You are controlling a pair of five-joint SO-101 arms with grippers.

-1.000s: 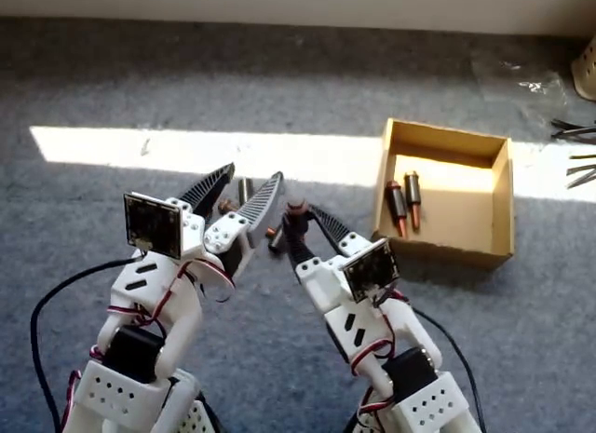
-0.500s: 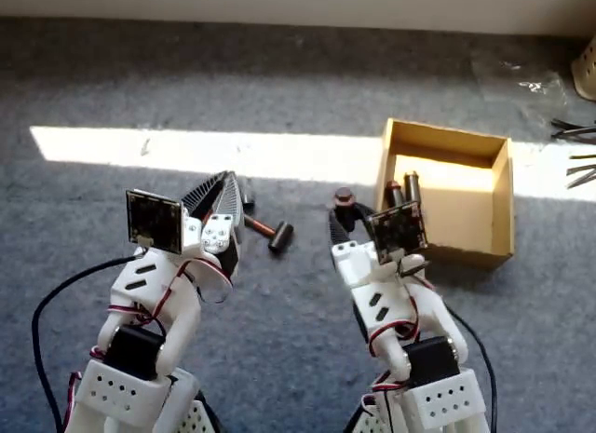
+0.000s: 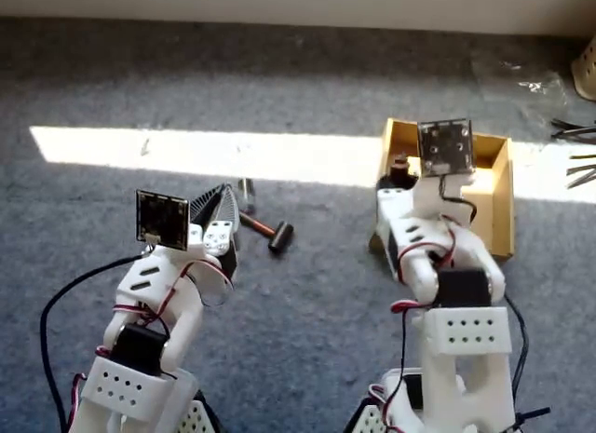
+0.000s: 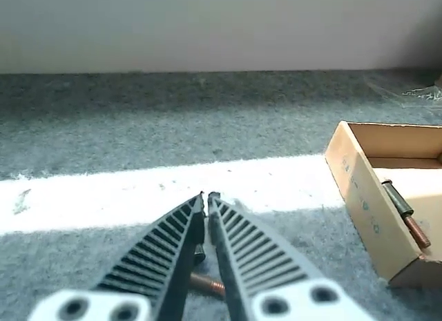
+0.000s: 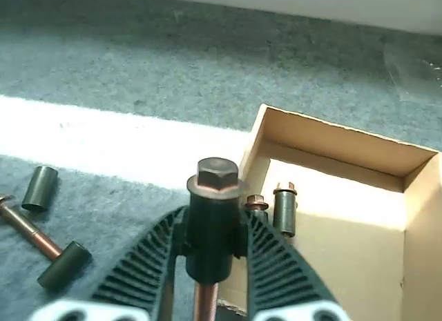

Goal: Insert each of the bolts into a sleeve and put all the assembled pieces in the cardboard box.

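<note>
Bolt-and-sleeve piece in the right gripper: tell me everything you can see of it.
The assembled piece is a dark, metal-looking cylindrical sleeve with a bolt through it. A dark flanged hex head sits on top and a copper-coloured shank sticks out below. It stands upright, clamped at the sleeve between the right gripper's black ribbed fingers, close to a wall of the open brown cardboard box.

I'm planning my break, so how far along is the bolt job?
Done: two assembled pieces lie in the cardboard box. In hand: the right gripper holds a third piece at the box's edge. Remaining: one bolt and two sleeves on the carpet near the shut left gripper, then boxing.
</note>
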